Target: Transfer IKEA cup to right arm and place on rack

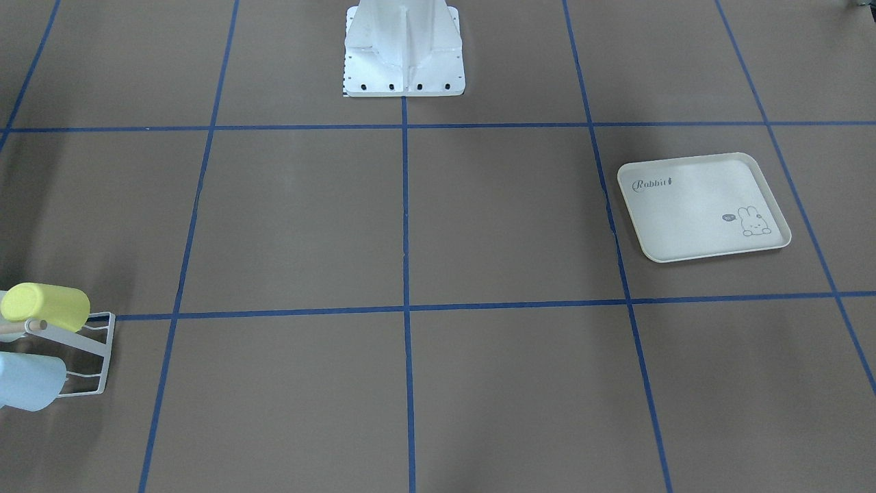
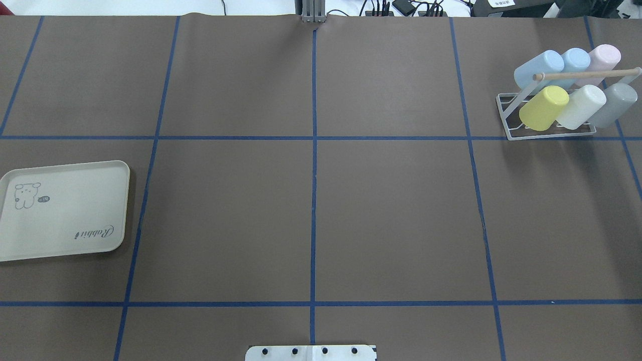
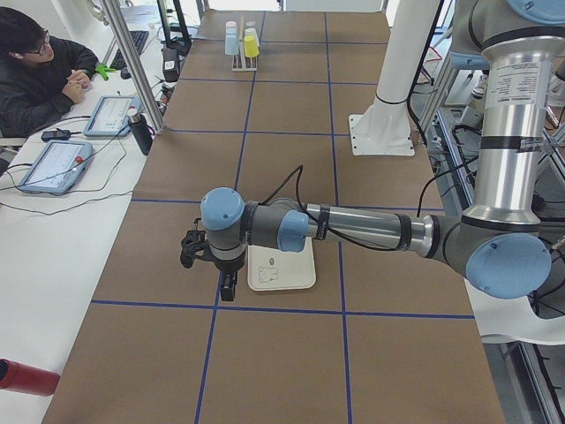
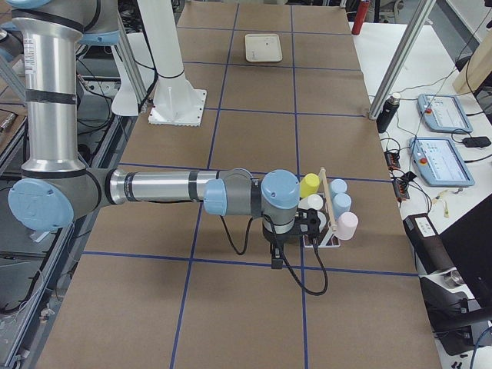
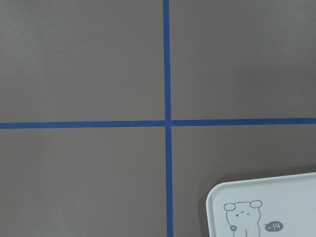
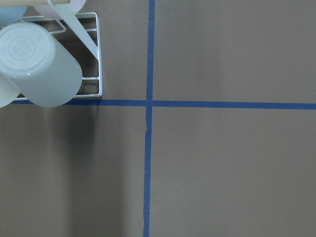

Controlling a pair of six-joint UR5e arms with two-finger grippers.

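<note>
Width of my jaws, both arms: cannot tell. My right arm (image 4: 154, 187) hangs beside the rack (image 2: 587, 74); a careless swing could dislodge the seated cups (image 2: 544, 108).

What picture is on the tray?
A small grey line-drawn rabbit and the word "Rabbit" on the plain cream tray. It shows best in the exterior front-facing view.

Brown table (image 2: 391, 210) (blue-taped grid) bears a white rack (image 2: 577, 74) and cream tray (image 2: 65, 220).
</note>
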